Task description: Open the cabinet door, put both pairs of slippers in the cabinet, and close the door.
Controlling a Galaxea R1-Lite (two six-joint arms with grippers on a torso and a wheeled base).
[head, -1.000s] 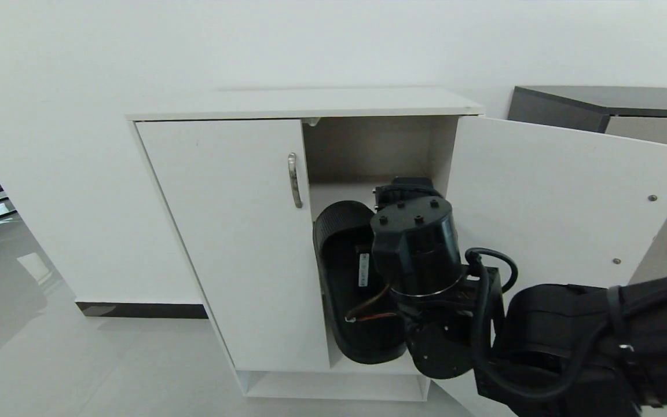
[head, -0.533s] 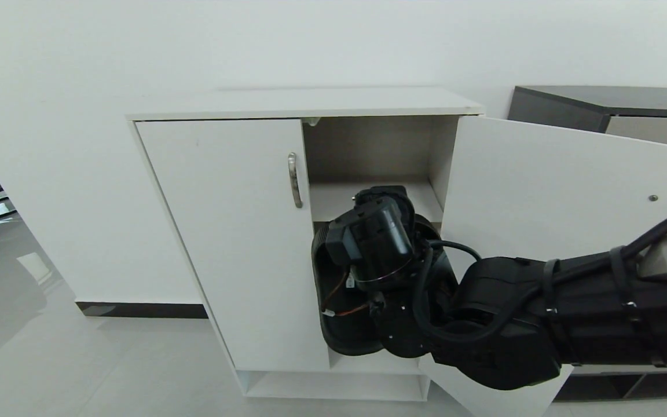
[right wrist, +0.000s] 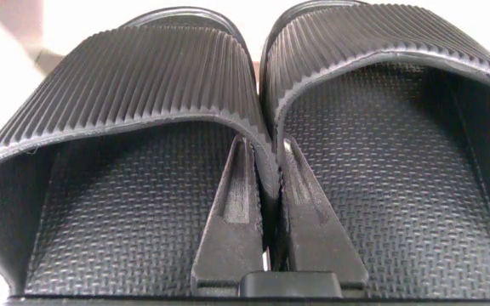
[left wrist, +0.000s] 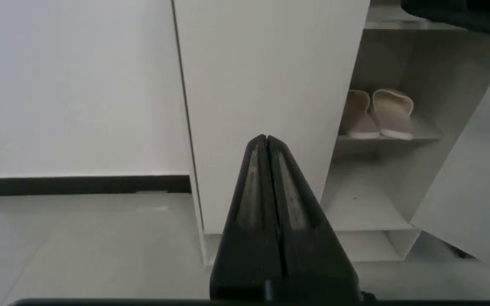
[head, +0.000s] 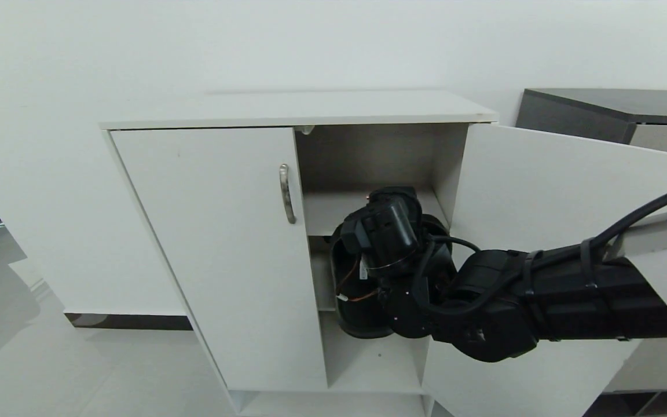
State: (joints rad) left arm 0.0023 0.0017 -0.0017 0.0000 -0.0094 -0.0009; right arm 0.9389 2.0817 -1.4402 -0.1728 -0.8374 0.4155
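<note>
Head camera has shifted in closer, so ignore the cabinet's (head: 287,109) apparent jump. The real move is the right arm: it has swung up level and carried the black slippers (right wrist: 134,119) further into the opening. Right gripper (right wrist: 264,183) is clamped on the two adjoining strap edges, pinching the pair together. In the head view they hang down just beside the edge of the closed left door (head: 217,249). Left gripper (left wrist: 266,195) is closed on nothing, low and outside the cabinet. Beige slippers (left wrist: 379,112) already sit on a shelf (left wrist: 428,134) inside. Expect the black pair to be light, rubbery and floppy. The ribbed straps should give friction, but a pinch at the strap likely lets the soles swing and sag, so keep moves slow. Room looks tight, with the left door edge on one side, the open right door (head: 542,191) on the other, and shelf fronts above and below. Watch for the dangling soles catching a shelf lip.
</note>
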